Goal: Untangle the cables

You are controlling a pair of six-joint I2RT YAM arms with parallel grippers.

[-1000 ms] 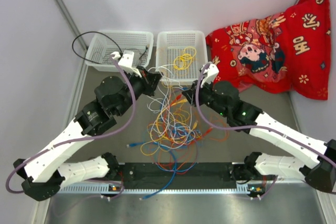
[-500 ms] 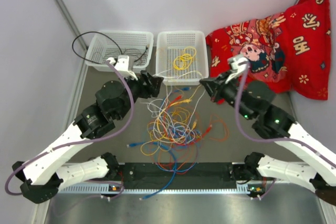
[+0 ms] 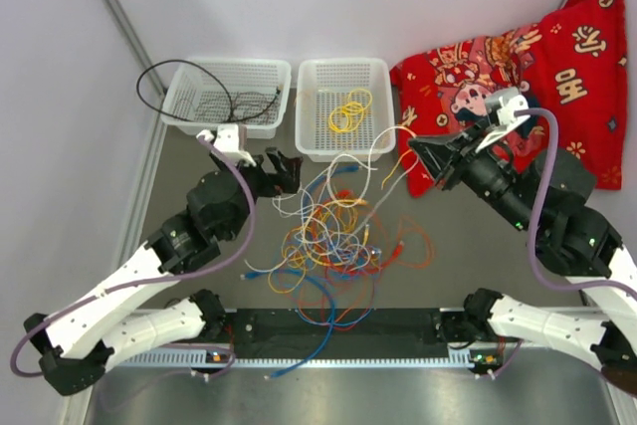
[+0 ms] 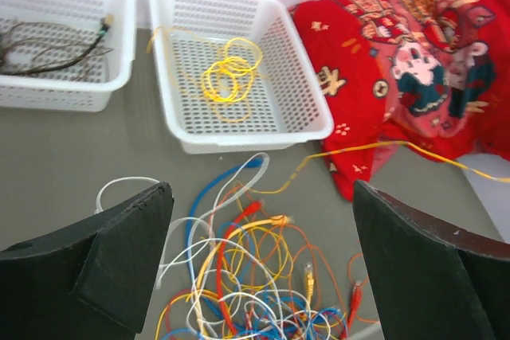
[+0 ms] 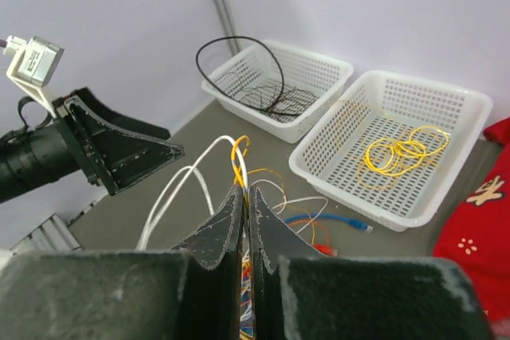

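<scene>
Pinching yellow cable (image 5: 237, 157), right jaws, grip plain only in wrist view

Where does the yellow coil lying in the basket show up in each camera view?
Top external: yellow coil, upper centre, inside the white basket.
Left wrist: upper left of centre.
Right wrist: right of centre.
Shared landmark: the white basket holding it, visible in all three.

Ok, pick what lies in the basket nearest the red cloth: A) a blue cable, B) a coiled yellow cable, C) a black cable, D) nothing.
B: a coiled yellow cable sits in that basket; the black cable is in the other basket.
</scene>
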